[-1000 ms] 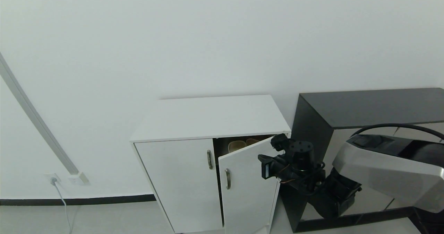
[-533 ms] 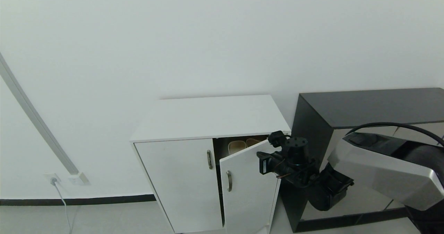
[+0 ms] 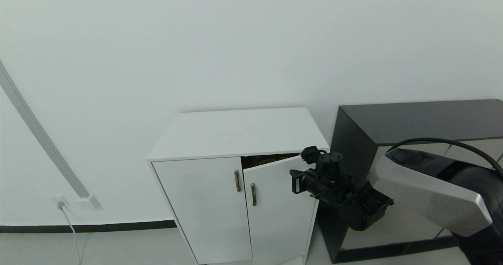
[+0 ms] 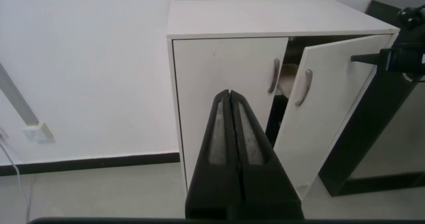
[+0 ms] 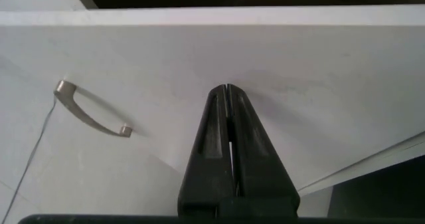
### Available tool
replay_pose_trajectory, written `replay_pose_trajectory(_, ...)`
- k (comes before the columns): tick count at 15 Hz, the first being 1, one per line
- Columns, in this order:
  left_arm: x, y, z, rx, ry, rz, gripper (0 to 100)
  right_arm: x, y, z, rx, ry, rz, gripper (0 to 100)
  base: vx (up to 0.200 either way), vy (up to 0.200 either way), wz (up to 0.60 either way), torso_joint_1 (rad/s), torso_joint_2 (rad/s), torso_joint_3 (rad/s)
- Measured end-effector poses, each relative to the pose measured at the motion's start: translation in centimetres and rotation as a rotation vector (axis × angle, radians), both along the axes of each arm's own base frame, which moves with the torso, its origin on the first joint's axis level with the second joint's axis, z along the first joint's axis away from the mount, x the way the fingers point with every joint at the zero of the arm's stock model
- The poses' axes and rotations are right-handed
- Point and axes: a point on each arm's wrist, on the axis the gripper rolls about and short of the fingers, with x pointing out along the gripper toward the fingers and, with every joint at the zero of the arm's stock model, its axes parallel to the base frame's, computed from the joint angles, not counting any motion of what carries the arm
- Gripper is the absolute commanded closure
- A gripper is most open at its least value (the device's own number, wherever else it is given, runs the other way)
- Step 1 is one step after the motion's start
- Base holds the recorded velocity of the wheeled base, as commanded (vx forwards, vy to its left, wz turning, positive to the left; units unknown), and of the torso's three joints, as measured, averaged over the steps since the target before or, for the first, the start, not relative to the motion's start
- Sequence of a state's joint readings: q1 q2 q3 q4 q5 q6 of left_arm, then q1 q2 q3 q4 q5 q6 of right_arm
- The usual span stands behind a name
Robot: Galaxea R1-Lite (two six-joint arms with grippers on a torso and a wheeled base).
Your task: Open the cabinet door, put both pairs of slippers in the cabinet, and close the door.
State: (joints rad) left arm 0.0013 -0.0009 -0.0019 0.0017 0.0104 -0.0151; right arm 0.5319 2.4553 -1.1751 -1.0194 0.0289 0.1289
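— What is the arm (image 3: pixel 363 214) like?
— Behind the right pincer (image 5: pixel 229 91), a big silver shell (image 3: pixel 428 194) and a curvy black cable (image 3: pixel 444 141).
— And the left pincer (image 4: pixel 229 94)?
— Black too, long and pointy.

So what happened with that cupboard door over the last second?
The right hand, closed and pressing flat against the front of the right door, has pushed it further shut. The dark gap along the door's top edge has narrowed, and its handle has swung in close to the one on the left door. The door is not fully shut yet. The cabinet and its left door stayed put.
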Motion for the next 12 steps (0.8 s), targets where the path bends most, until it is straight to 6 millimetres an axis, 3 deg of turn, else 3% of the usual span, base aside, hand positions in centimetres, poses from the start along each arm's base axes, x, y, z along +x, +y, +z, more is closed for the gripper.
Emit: replay_pose_trajectory(12,0.0,0.0,0.0,0.0,0.0,0.001,100,2.2,0.2,0.4,-0.002,-0.018,-0.018,100,0.0,0.0,0.0,0.0,0.0,0.0)
